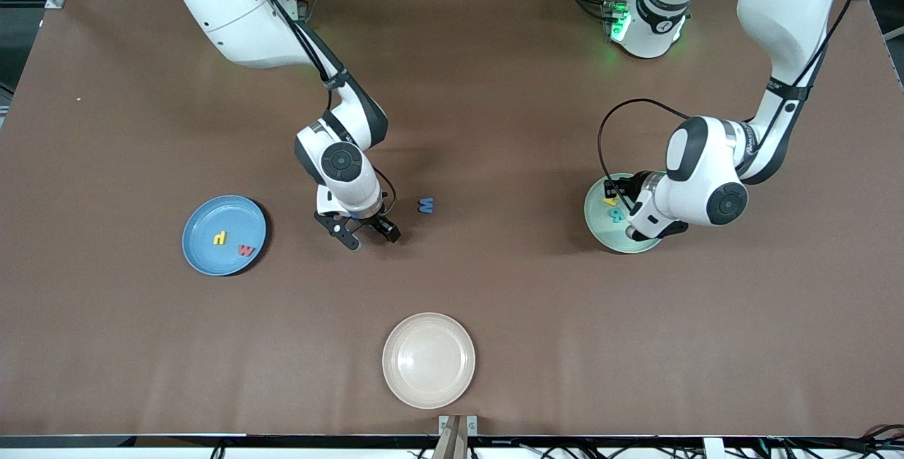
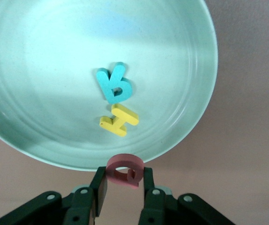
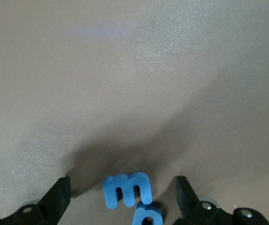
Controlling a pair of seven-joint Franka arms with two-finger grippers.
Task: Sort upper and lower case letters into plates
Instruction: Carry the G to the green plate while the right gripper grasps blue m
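there, rounded red foam letter between left pincer pads

Worktop: matt brown, faintly grained, leathery cover. Mint plate: smooth, soft sheen. Letters: matt foam. Arms: glossy white plastic. Claw fingers: black plastic.

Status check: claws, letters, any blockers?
Left claw shut on red letter over mint plate edge. Right claw open near blue letters. Nothing in the way.

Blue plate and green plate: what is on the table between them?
A blue letter lies there, with the right arm's open tool just beside it; the front view shows this.
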